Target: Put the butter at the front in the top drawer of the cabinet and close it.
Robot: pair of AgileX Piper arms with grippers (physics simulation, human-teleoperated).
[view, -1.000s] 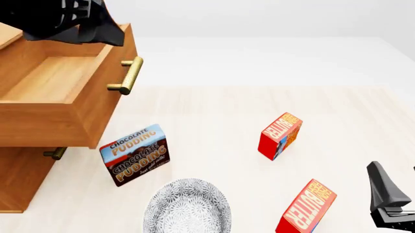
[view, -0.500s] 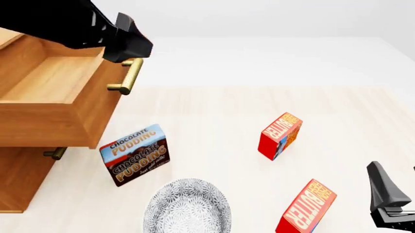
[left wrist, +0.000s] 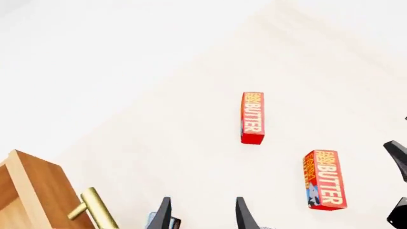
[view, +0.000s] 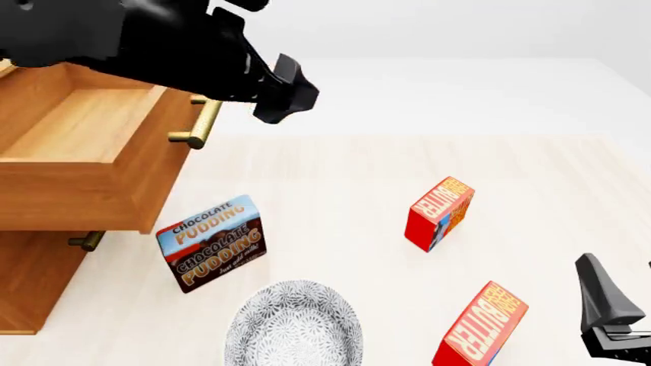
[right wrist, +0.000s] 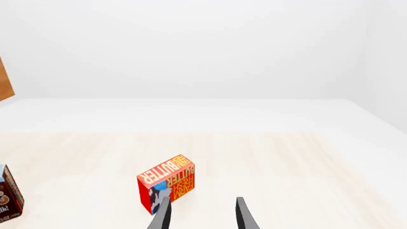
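The front butter point(view: 480, 324) stands tilted on the table near its front edge; it also shows in the left wrist view point(left wrist: 324, 180). The second butter point(view: 440, 213) stands farther back and shows in the right wrist view point(right wrist: 167, 183). The top drawer point(view: 97, 164) of the cabinet point(view: 30, 282) is pulled open and looks empty, its brass handle point(view: 198, 122) facing right. My left gripper point(view: 290, 95) is open and empty, high up just right of that handle. My right gripper point(view: 615, 274) is open and empty, right of the front butter.
A brown-and-blue Chocolate Pudding box point(view: 212, 244) stands in front of the cabinet. A grey patterned bowl point(view: 295, 324) sits at the front edge, between the pudding box and the front butter. The lower drawer's handle point(view: 87, 240) shows under the open drawer.
My left arm has swung right, from above the open drawer past its handle and out over the table. The right arm, the drawer and the boxes have not moved.
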